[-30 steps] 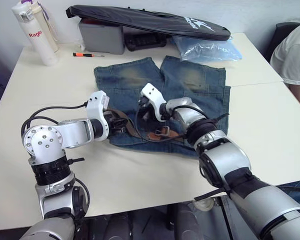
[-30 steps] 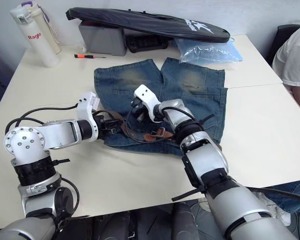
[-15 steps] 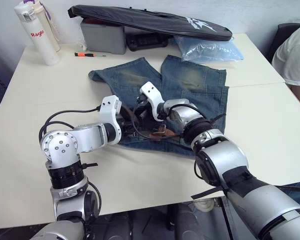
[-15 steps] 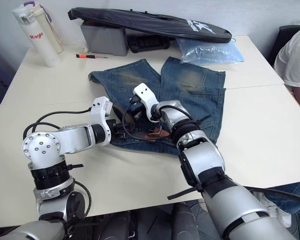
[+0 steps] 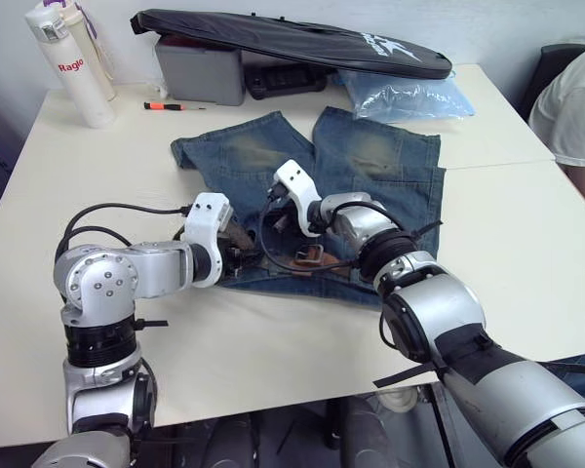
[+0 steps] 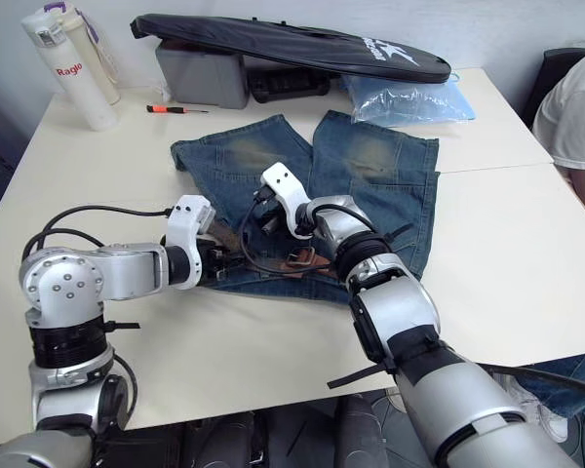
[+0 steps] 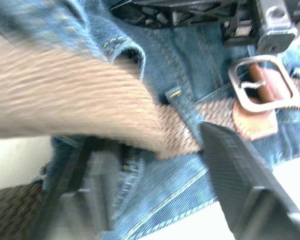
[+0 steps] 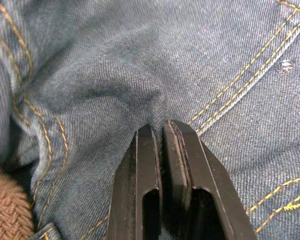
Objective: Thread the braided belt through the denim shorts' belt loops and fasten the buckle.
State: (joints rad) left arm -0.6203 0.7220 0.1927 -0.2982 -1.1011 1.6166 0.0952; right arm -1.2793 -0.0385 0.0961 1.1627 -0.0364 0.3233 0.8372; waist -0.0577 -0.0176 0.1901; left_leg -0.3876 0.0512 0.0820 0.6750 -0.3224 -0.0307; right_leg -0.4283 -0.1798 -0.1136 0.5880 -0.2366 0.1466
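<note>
Right tool pinches a denim shorts fold; left tool, spread, straddles braided belt.

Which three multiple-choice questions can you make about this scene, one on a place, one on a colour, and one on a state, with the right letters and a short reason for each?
1. Where does the orange-handled screwdriver lie?
A. On the table beyond the denim shorts, near the white bottle
B. On top of the shorts
C. Inside the pale blue plastic bag

2. What colour is the buckle of the braided belt?
A. Gold
B. Silver
C. Black

3. How is the right gripper?
A. Wide open above the table
B. Shut on a fold of the denim
C. Shut on the buckle

Answers:
1. A: the head views show it on the bare table between the bottle and the grey case.
2. B: the left wrist view shows a silver metal frame with a prong.
3. B: the right wrist view shows its fingers pinching a ridge of denim.
</note>
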